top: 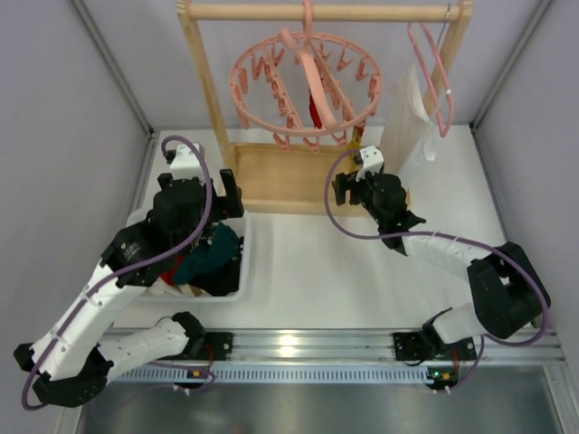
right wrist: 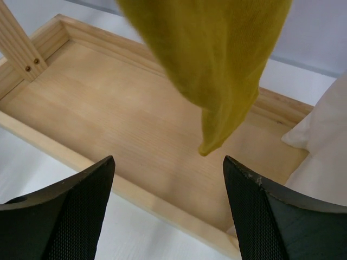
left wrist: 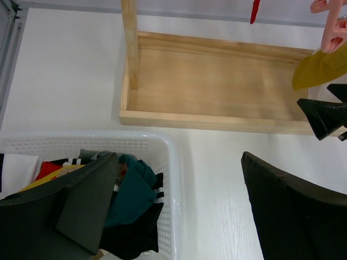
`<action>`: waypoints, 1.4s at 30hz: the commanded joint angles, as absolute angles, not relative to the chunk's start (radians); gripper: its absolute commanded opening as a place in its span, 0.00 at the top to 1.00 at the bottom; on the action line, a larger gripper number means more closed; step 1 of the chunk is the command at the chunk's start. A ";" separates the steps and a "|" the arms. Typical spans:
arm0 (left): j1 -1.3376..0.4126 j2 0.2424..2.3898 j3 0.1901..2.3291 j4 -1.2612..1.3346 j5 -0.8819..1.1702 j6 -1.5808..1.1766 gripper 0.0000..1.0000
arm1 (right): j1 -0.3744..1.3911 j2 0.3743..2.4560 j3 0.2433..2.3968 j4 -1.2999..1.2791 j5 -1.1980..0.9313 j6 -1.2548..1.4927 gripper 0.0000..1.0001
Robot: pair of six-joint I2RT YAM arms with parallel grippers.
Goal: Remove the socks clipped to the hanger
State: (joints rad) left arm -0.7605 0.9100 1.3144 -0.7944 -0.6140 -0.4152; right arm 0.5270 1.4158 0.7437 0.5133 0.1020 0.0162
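My right tool (right wrist: pixel 168 162) gapes wide, empty, just under the tip of a limp mustard-yellow fabric sock (right wrist: pixel 217 65). The sock hangs from the round pink plastic ring hanger (top: pixel 303 90), above the shallow wooden rack tray (right wrist: pixel 108 114). A red sock (top: pixel 315 108) hangs there too. My left tool (left wrist: pixel 179 157) is wide, empty, over the white plastic basket (left wrist: pixel 81 138) on the desk (top: pixel 317 262), with a teal sock (left wrist: pixel 133 189) inside.

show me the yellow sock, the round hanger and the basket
yellow sock (right wrist: pixel 217 65), right wrist view, mid fabric
round hanger (top: pixel 242 107), top external view, left rim
basket (left wrist: pixel 108 145), left wrist view, far wall
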 commanded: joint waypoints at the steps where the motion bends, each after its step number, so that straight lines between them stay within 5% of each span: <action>1: -0.758 0.928 1.315 -0.755 -0.614 -0.385 0.02 | 0.518 1.442 0.798 0.630 0.138 -0.034 0.23; 7: -0.758 0.943 1.316 -0.753 -0.603 -0.380 0.02 | 0.512 1.471 0.766 0.698 0.152 -0.046 0.23; 13: -0.758 0.942 1.321 -0.755 -0.595 -0.382 0.02 | 0.503 1.532 0.732 0.836 0.172 -0.071 0.37; 17: -0.758 0.936 1.325 -0.753 -0.594 -0.382 0.02 | 0.502 1.543 0.703 0.903 0.144 -0.066 0.83; 20: -0.758 0.931 1.342 -0.753 -0.580 -0.393 0.02 | 0.503 1.531 0.678 0.957 0.127 -0.057 1.00; 31: -0.758 0.971 1.537 -0.750 -0.439 -0.433 0.02 | 0.580 1.364 0.603 0.902 0.170 -0.026 1.00; 42: -0.759 1.184 1.919 -0.764 -0.379 -0.403 0.02 | 0.934 1.373 0.699 0.747 0.432 -0.094 1.00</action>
